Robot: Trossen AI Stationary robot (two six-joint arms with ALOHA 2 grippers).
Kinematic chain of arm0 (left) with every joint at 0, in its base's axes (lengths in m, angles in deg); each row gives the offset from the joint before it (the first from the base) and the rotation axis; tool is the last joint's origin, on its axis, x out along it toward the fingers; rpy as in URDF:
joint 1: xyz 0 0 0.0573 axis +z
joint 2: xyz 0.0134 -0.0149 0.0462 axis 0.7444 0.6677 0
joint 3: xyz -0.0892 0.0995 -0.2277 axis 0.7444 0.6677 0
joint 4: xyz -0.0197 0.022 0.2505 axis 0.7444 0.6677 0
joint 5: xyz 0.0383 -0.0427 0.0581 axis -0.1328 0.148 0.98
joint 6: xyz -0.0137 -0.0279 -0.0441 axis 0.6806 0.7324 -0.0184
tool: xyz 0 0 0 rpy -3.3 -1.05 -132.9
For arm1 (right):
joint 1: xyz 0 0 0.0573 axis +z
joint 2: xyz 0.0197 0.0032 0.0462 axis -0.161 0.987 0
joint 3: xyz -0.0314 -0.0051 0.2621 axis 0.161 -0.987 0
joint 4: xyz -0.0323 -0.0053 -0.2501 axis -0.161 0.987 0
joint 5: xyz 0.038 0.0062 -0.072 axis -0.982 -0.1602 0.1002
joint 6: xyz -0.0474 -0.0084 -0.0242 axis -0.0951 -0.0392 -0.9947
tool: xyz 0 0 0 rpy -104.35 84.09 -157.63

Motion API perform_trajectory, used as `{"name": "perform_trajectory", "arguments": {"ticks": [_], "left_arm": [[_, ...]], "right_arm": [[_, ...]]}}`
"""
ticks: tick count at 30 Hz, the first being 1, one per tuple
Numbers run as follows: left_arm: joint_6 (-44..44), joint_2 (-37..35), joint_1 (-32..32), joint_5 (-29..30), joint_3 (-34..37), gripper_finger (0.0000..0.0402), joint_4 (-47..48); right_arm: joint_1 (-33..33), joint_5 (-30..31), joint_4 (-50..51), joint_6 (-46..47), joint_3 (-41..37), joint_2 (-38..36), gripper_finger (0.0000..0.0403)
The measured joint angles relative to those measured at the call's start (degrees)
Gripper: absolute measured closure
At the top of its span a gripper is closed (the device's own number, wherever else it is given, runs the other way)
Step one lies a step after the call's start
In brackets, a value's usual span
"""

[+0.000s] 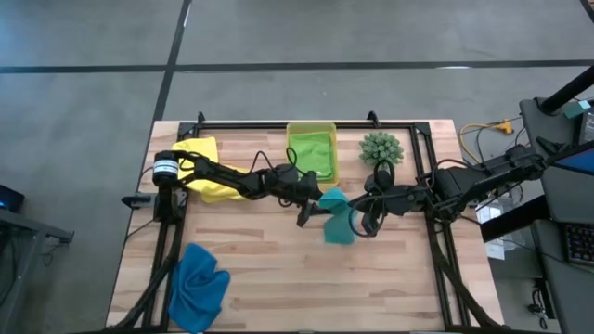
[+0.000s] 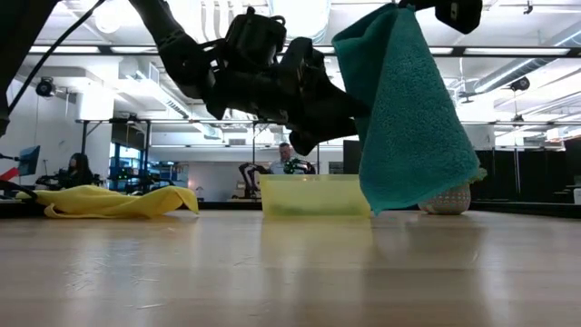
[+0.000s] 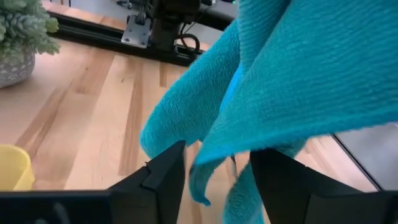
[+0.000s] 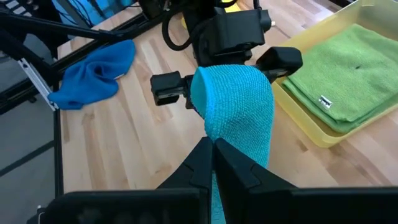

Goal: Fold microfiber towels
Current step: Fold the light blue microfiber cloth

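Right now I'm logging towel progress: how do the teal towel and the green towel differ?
The teal towel hangs unfolded in the air; the green towel lies folded flat. The teal one is pinched by the right end effector; the green one sits untouched in the yellow bin. Both are plain cloths.

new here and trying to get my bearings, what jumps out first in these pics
The teal towel hangs in the air above the table's middle, pinched at its top by the right pincer, with the left pincer open around its side edge. Behind it, a lime green towel lies folded in the yellow bin.
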Motion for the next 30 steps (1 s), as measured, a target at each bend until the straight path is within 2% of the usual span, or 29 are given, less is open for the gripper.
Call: {"name": "perform_trajectory", "arguments": {"ticks": [3, 9, 12, 14, 18, 22, 26, 30], "left_arm": [[-1.22, 0.0, 0.0, -0.48, -0.02, 0.0274, -0.2], [-2.6, 0.0, 0.01, -3.55, -0.08, 0.0387, -0.18], [-2.49, 0.0, 0.07, -3.76, 0.0, 0.0395, 1.36], [-2.49, -0.61, 0.2, -3.89, 0.0, 0.04, 5.6], [-3.92, -5.05, 0.88, -3.88, -0.22, 0.0401, 22.15], [-8.32, -12.14, 0.92, 0.72, -0.15, 0.0401, 36.05], [-12.62, -20.4, 1.01, 2.87, -1.09, 0.0401, 46.24], [-13.05, -26.89, 1.03, 3.05, -2.82, 0.0401, 53.14]], "right_arm": [[0.0, 0.04, -0.28, 0.0, -0.02, 0.0, 0.0394], [0.0, 0.21, -0.33, 0.0, -0.04, 0.0, 0.0394], [0.0, 1.54, -0.31, -0.05, -0.04, 0.0, 0.0394], [0.0, 2.57, -0.28, -0.31, -0.04, 0.0, 0.0394], [0.0, 4.67, -0.11, -0.48, -0.2, 0.02, 0.0394], [-0.02, 5.13, -0.07, -0.48, -0.92, 0.13, 0.0391], [-0.02, 4.14, -0.45, -0.5, -1.01, 0.26, 0.0366], [-0.02, 2.72, -2.19, -1.35, -1.02, 0.78, 0.0321]]}}
